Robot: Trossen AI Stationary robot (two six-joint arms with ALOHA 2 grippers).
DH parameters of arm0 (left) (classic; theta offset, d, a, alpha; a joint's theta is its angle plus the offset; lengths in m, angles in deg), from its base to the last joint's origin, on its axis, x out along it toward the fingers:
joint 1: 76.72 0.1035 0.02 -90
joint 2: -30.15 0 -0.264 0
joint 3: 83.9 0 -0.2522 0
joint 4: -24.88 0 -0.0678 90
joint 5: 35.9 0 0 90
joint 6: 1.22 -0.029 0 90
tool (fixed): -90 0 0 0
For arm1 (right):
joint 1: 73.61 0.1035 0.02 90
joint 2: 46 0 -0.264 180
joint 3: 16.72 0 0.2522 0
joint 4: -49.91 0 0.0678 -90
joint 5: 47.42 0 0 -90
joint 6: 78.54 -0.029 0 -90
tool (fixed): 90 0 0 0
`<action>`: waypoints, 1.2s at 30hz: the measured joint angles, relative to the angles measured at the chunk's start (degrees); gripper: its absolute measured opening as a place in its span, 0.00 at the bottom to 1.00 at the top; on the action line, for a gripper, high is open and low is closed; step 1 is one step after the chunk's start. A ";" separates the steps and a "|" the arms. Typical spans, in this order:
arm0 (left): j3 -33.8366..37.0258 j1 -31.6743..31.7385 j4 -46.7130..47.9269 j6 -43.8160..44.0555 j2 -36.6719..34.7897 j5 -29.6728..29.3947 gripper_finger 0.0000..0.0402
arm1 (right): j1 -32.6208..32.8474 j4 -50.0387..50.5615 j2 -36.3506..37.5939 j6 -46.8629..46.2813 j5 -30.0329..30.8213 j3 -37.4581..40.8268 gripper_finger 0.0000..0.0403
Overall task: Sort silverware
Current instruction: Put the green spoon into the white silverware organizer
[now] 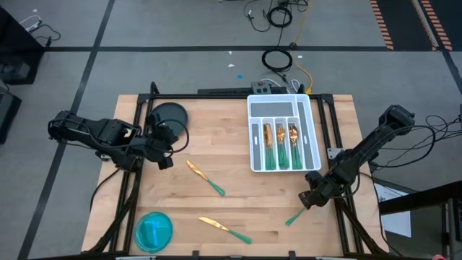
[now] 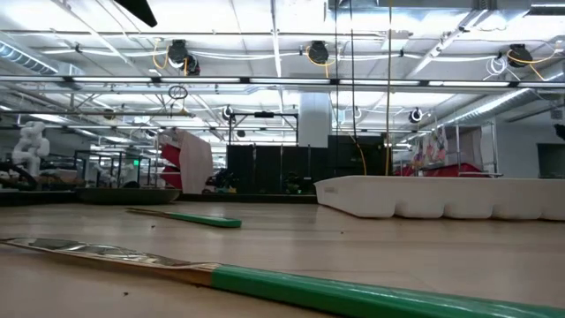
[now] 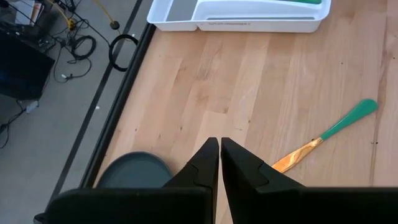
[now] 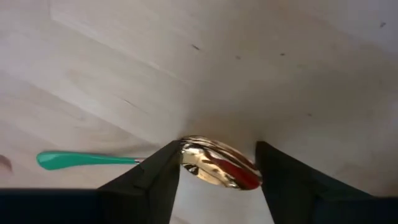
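We see right gripper (image 4: 214,171) straddling the spoon (image 4: 219,163) bowl, jaws apart (not clamped), below white tray (image 1: 254,108); left gripper (image 3: 220,163) pinched closed by dark plate (image 1: 170,113)

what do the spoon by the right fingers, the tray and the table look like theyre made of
Spoon: bowl looks like polished gold-toned metal, since it mirrors its surroundings; the green handle looks like matte plastic or coating, hard to say which.
Tray: likely moulded white plastic, with smooth rounded walls and a dull sheen.
Table: light wood, showing plank seams and grain, satin finish.
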 joint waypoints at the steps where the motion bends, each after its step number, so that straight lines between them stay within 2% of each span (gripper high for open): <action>1: 0.00 0.00 0.01 -0.01 0.00 0.01 0.07 | 0.00 0.10 0.01 -0.17 -0.02 0.08 0.47; 5: 0.00 0.05 0.02 -0.06 0.00 0.01 0.07 | 0.00 1.26 0.00 -0.45 -0.36 0.06 0.33; 10: 0.00 0.69 0.09 -0.07 0.00 0.02 0.07 | 0.00 0.01 -0.04 -0.36 0.22 0.16 0.07; 12: 0.00 1.05 0.12 -0.10 0.01 0.02 0.07 | -0.07 -0.54 -0.10 -0.35 0.54 0.00 0.03; 20: 0.49 1.77 0.04 -0.15 0.00 0.01 0.07 | -0.16 0.45 -0.01 -0.82 0.27 -0.49 0.00; 23: 1.71 1.77 0.04 -0.09 0.00 0.02 0.07 | -0.45 1.88 -0.14 -0.31 2.69 -2.18 0.00; 26: 3.04 1.77 0.10 -0.07 0.02 0.02 0.07 | -1.39 2.52 -0.14 1.27 6.32 -4.97 0.00; 36: 3.43 1.77 -0.77 -0.12 0.02 0.02 0.07 | -7.33 15.30 0.52 12.58 11.63 -17.85 0.00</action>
